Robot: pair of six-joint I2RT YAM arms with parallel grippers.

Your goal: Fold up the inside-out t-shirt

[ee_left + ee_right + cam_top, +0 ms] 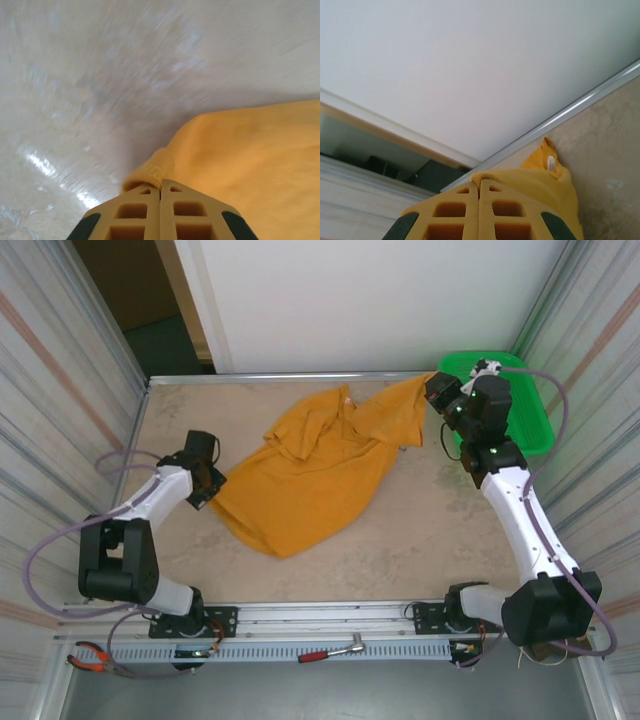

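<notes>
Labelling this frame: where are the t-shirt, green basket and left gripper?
t-shirt (310, 475): top view, cloth middle.
green basket (532, 410): top view, right wall.
left gripper (160, 184): left wrist view, between shut fingertips.

white tag (550, 163) on t-shirt (536, 183), print unreadable

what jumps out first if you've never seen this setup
The crumpled orange-yellow t-shirt in the middle of the table, bright against the pale top. The left gripper is shut on its left edge, the right gripper on a corner stretched to the far right. A green basket sits in the far-right corner.
</notes>
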